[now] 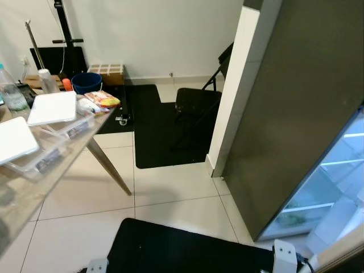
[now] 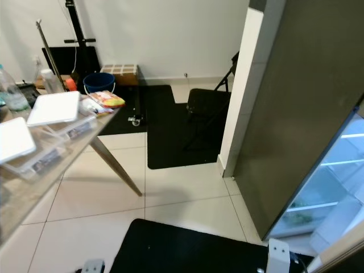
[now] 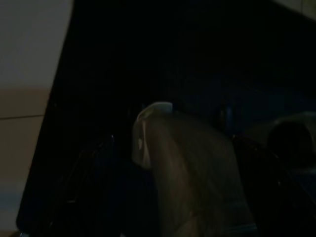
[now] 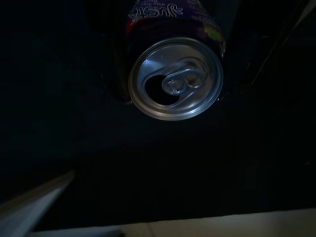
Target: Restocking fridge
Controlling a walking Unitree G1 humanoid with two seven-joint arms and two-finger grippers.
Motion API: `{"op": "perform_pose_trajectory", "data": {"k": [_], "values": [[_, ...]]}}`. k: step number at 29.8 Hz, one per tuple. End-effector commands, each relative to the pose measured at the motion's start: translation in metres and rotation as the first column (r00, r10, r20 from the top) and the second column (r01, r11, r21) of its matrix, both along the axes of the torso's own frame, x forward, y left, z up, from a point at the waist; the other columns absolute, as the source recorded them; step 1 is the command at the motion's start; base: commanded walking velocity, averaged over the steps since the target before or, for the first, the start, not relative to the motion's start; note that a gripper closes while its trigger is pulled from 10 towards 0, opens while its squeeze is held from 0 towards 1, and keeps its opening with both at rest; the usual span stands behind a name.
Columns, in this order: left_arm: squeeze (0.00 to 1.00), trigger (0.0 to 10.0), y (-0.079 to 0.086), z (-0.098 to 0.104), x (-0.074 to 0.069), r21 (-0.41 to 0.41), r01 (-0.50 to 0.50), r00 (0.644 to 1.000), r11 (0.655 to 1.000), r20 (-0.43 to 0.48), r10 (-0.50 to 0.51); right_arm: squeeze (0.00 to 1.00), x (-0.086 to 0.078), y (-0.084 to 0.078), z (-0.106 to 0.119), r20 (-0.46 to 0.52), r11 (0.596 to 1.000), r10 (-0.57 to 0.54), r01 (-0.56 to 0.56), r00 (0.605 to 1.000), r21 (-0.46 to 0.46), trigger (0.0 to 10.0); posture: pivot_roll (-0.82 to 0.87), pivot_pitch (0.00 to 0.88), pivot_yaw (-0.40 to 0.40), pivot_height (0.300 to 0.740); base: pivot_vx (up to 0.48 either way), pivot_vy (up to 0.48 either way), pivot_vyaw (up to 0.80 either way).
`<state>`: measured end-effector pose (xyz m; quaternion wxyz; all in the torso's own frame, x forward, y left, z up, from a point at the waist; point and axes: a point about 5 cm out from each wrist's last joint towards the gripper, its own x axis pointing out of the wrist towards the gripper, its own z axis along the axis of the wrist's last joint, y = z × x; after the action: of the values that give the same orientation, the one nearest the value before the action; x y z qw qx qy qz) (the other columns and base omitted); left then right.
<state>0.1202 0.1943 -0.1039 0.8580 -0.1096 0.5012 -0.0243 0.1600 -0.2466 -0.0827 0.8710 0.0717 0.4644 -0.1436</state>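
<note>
facing the open fridge (image 1: 335, 187), your right gripper (image 4: 175, 74) grips a purple can (image 4: 176, 84); left gripper's (image 3: 173, 163) state too dark to tell.

Both head eyes look forward and down, sharing the table (image 1: 68, 153) and open fridge (image 1: 318, 131); wrist cameras sit dark and close.

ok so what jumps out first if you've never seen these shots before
Probably the open fridge at the right edge, its lit white shelves glowing beside a tall dark panel. In the right wrist view, a purple drink can sits between the right gripper's fingers, its silver top facing the camera. To the left stands a cluttered table bearing white-lidded containers.
</note>
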Motion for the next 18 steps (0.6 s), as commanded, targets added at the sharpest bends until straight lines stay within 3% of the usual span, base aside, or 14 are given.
{"op": "perform_pose_trajectory", "data": {"k": [1, 9, 18], "values": [[0.0, 10.0, -0.002, -0.001, -0.002, -0.006, 0.006, 1.0, 1.0, -0.014, -0.006, 0.0, 0.001, 0.0, 0.001, 0.006, 1.0, 0.002, -0.002, 1.0, -0.003, 10.0, -0.03, 0.0, -0.016, 0.74, 0.0, -0.424, 0.0], [0.0, 10.0, -0.002, -0.001, -0.002, -0.008, 0.007, 1.0, 1.0, -0.012, -0.007, 0.0, 0.003, 0.001, 0.002, 0.016, 1.0, 0.02, -0.02, 1.0, -0.003, 10.0, -0.02, 0.0, -0.017, 0.74, 0.0, -0.42, 0.0], [0.0, 10.0, -0.002, -0.001, -0.002, -0.007, 0.013, 1.0, 1.0, -0.012, -0.013, 0.0, 0.022, 0.004, 0.01, 0.095, 0.998, 0.062, -0.064, 0.994, 0.024, 10.0, -0.03, 0.0, -0.016, 0.74, 0.0, -0.421, 0.0]]}}
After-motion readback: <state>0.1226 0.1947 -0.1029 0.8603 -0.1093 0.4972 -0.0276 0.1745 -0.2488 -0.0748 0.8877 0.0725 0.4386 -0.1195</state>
